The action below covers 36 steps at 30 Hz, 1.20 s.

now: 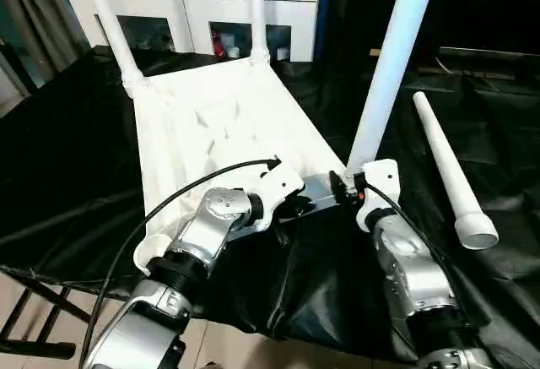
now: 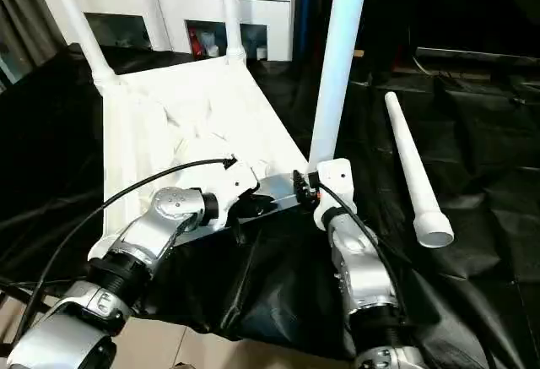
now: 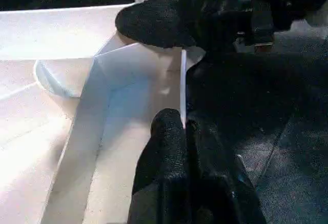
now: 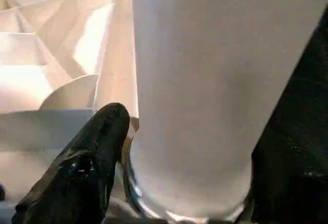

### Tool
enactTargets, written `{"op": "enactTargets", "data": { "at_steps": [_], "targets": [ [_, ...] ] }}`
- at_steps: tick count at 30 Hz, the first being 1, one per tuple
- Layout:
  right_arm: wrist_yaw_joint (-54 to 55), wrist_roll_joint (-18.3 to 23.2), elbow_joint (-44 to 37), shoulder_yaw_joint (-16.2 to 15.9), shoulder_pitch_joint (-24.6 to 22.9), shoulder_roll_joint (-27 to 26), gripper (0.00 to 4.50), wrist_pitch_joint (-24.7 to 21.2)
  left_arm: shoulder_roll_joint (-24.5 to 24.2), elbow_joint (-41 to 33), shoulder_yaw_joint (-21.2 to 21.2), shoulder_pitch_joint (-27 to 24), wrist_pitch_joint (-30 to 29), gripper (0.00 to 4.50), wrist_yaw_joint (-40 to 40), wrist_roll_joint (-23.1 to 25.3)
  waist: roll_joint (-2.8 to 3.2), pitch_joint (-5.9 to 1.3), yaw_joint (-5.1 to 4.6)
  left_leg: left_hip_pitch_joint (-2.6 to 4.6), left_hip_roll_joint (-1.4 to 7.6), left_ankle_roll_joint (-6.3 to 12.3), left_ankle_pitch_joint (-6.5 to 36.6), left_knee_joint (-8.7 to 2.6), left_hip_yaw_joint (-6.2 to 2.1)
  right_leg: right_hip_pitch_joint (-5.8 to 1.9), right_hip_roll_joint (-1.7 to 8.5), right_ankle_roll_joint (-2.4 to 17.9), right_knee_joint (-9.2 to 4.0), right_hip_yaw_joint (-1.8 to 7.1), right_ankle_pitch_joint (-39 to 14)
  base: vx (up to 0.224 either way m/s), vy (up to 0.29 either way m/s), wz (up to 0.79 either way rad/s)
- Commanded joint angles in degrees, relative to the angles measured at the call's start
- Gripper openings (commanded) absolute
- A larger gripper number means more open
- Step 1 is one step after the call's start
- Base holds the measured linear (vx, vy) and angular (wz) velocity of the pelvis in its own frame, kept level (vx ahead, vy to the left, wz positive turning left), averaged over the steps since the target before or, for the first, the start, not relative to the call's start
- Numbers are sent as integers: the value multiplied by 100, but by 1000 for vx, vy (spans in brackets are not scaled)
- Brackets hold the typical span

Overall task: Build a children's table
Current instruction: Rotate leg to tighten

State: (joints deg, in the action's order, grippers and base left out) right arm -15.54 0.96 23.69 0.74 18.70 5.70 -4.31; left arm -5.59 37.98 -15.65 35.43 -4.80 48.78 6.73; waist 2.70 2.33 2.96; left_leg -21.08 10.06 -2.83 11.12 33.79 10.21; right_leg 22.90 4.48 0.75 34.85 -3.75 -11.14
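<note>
Left eye view: the tabletop [image 1: 228, 124] is seen upside down on the black-covered work table [image 1: 67, 158], ribbed underside up. Two legs stand in the far corner sockets — the far-left leg [image 1: 114, 27] and the far-right leg [image 1: 258, 10]. A third leg [image 1: 390, 69] rises from the near-right corner socket, and the fourth leg [image 1: 447, 166] lies loose on the cloth to the right, well apart from the tabletop.

The right gripper [image 4: 174, 183] is placed around the base of the third leg; one black finger [image 4: 82, 167] is seen against it. Contact on the far side is hidden, so a firm hold cannot be confirmed. The left gripper [image 3: 182, 126] is clenched on the thin near edge of the tabletop, just beside that socket.

Step in hand, as judged: seating the third leg. To be done well:
- the tabletop is to be kept pinned by the left gripper so it is not dragged on the cloth;
- the leg is to be kept upright over its socket — a tilt would likely jam it;
- pressure is to be applied along the leg's axis, low down.
</note>
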Motion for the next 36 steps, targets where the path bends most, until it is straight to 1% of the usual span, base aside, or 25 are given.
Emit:
{"op": "enactTargets", "data": {
  "at_steps": [1, 2, 3, 4, 5, 6, 7, 8, 9, 10, 11, 12, 13, 14, 15, 16, 17, 18, 20, 21, 24, 25, 27, 30, 36],
  "targets": [
    [-567, 200, -25, -181, 53, 89, 386, 75, -48, -79, -68, -106, 249, 0, 330, -172, -92, -316, 4, 4, 269, 430, 1047, -389, -103, -315, 410, 1113, -485, 278, -1045, 0, 0, 0],
    [-781, 251, -28, -183, 58, 217, 386, 108, -137, -80, -75, -117, 309, 0, 448, -187, -92, -315, -1, 3, 269, 472, 988, -382, -96, -309, 403, 1160, -479, 276, -946, 0, 0, 0],
    [-1144, 297, -43, -226, 47, 432, 386, 132, -274, -91, -86, -133, 360, 0, 652, -214, -98, -314, 7, 3, 275, 509, 975, -378, -95, -324, 413, 1188, -474, 276, -934, 0, 0, 0],
    [-1504, 368, -66, -272, 32, 621, 386, 121, -397, -104, -101, -146, 429, 0, 841, -238, -98, -310, 13, 0, 271, 519, 947, -369, -91, -318, 411, 1211, -471, 273, -926, 0, 0, 0],
    [-1504, 368, -66, -272, 32, 621, 386, 121, -397, -104, -101, -146, 429, 0, 841, -238, -99, -310, 18, -2, 270, 523, 951, -368, -93, -327, 411, 1209, -473, 271, -943, 0, 0, 0],
    [-1896, 451, -115, -331, 1, 803, 386, 108, -501, -125, -103, -159, 474, 0, 1044, -289, -90, -304, 17, 9, 279, 541, 982, -372, -90, -312, 413, 1228, -478, 273, -1016, 0, 0, 0],
    [-2350, 551, -177, -382, -38, 1003, 386, 105, -607, -145, -103, -165, 525, 0, 1287, -355, -87, -301, 23, 10, 280, 543, 1026, -374, -93, -313, 409, 1230, -481, 266, -1071, 0, 0, 0],
    [-2350, 551, -177, -382, -38, 1003, 386, 105, -607, -145, -103, -165, 525, 0, 1287, -355, -102, -300, 40, 16, 301, 552, 1017, -378, -92, -307, 417, 1249, -469, 278, -1081, 0, 0, 0],
    [-2678, 631, -230, -416, -68, 1137, 386, 97, -673, -155, -99, -166, 558, 0, 1460, -406, -99, -298, 33, 14, 305, 538, 1010, -383, -93, -302, 411, 1261, -465, 276, -1067, 0, 0, 0],
    [-3045, 726, -298, -459, -101, 1279, 386, 73, -738, -154, -94, -160, 589, 0, 1648, -460, -129, -309, 45, 13, 295, 563, 1022, -367, -91, -329, 413, 1286, -454, 268, -1024, 0, 0, 0],
    [-3165, 752, -317, -479, -110, 1328, 386, 61, -757, -145, -93, -152, 608, 0, 1698, -471, -125, -305, 58, 15, 310, 575, 980, -369, -92, -319, 422, 1288, -453, 279, -981, 0, 0, 0],
    [-3479, 821, -366, -531, -133, 1455, 386, 29, -808, -120, -90, -133, 656, 0, 1831, -500, -139, -310, 58, 3, 302, 599, 910, -361, -88, -326, 414, 1338, -434, 270, -890, 0, 0, 0],
    [-3912, 883, -401, -619, -142, 1642, 386, 11, -883, -69, -93, -90, 704, 0, 2031, -541, -129, -315, 77, 16, 312, 643, 889, -349, -81, -323, 405, 1383, -422, 265, -773, 0, 0, 0],
    [-4321, 953, -395, -705, -128, 1815, 386, 0, -962, -10, -111, -49, 787, 0, 2222, -565, -130, -309, 86, 3, 314, 681, 880, -348, -77, -319, 399, 1407, -412, 260, -711, 0, 0, 0],
    [-4577, 950, -343, -774, -88, 1935, 369, 64, -1020, 45, -122, -15, 835, 0, 2384, -593, -153, -309, 94, 0, 318, 700, 856, -340, -71, -323, 412, 1423, -409, 263, -689, 0, 0, 0],
    [-4606, 954, -335, -781, -81, 1947, 358, 67, -1027, 53, -125, -11, 845, 0, 2401, -595, -141, -313, 105, -6, 308, 700, 851, -335, -76, -327, 411, 1429, -400, 254, -702, 0, 0, 0],
    [-4791, 979, -283, -827, -35, 2020, 358, 90, -1069, 105, -144, 18, 914, 0, 2513, -608, -146, -315, 104, -2, 316, 704, 838, -338, -72, -326, 416, 1434, -405, 258, -697, 0, 0, 0],
    [-4925, 967, -220, -875, 25, 2074, 348, 148, -1103, 153, -165, 45, 949, 0, 2628, -624, -146, -311, 108, -9, 314, 703, 818, -333, -72, -327, 425, 1442, -405, 257, -732, 0, 0, 0],
    [-5041, 968, -176, -906, 81, 2103, 327, 167, -1127, 198, -187, 71, 1010, 0, 2701, -619, -151, -316, 106, 0, 309, 693, 818, -331, -72, -319, 414, 1454, -406, 248, -774, 0, 0, 0],
    [-5041, 968, -176, -906, 81, 2103, 327, 167, -1127, 198, -187, 71, 1010, 0, 2701, -619, -147, -316, 119, 9, 316, 686, 820, -331, -71, -315, 417, 1460, -408, 252, -777, 0, 0, 0],
    [-5224, 962, -106, -956, 193, 2117, 297, 184, -1142, 248, -210, 106, 1059, 0, 2823, -632, -148, -324, 153, 14, 321, 665, 786, -329, -74, -315, 421, 1475, -397, 251, -773, 0, 0, 0],
    [-5296, 965, -72, -983, 242, 2126, 289, 202, -1140, 275, -210, 123, 1069, 0, 2872, -638, -138, -325, 166, 14, 323, 663, 771, -328, -73, -312, 418, 1496, -394, 249, -734, 0, 0, 0],
    [-5400, 976, -48, -1023, 281, 2129, 274, 206, -1137, 321, -208, 145, 1102, 0, 2924, -634, -147, -328, 197, 17, 321, 664, 753, -321, -67, -316, 417, 1491, -386, 254, -685, 0, 0, 0],
    [-5485, 976, -36, -1065, 297, 2132, 269, 221, -1134, 378, -211, 167, 1144, 0, 2983, -625, -149, -332, 220, 16, 327, 676, 696, -322, -71, -318, 423, 1502, -372, 250, -597, 0, 0, 0],
    [-5465, 1019, -205, -1083, 141, 2062, 267, 139, -1104, 391, -180, 145, 1084, 0, 2933, -652, -154, -330, 226, 16, 323, 651, 718, -322, -71, -321, 423, 1477, -380, 250, -680, 0, 0, 0]
  ]
}}
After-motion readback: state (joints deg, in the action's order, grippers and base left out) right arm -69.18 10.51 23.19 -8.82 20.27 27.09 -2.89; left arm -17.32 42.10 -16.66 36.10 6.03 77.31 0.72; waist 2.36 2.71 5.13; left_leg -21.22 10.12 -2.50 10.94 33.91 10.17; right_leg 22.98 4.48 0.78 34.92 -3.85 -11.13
